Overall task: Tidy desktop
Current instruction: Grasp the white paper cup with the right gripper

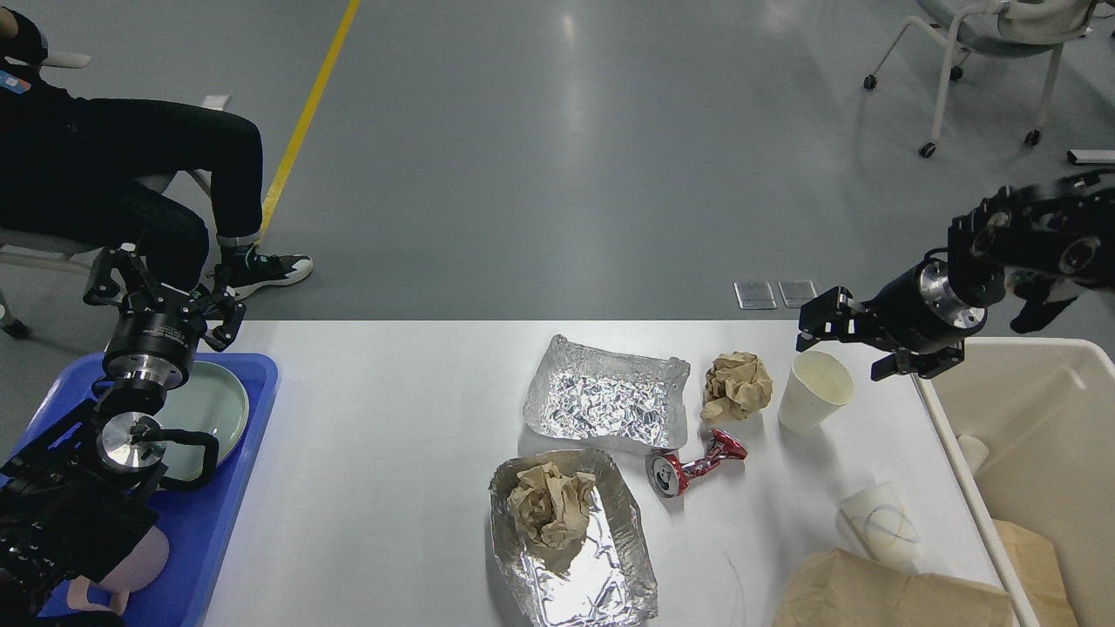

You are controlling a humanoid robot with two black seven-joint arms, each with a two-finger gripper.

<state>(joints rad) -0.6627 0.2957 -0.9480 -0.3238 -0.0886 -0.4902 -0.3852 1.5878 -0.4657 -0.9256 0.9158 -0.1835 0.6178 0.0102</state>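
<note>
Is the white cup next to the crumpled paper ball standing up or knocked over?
Standing up. The white cup rests on its base on the desktop, its round open rim facing upward.
</note>
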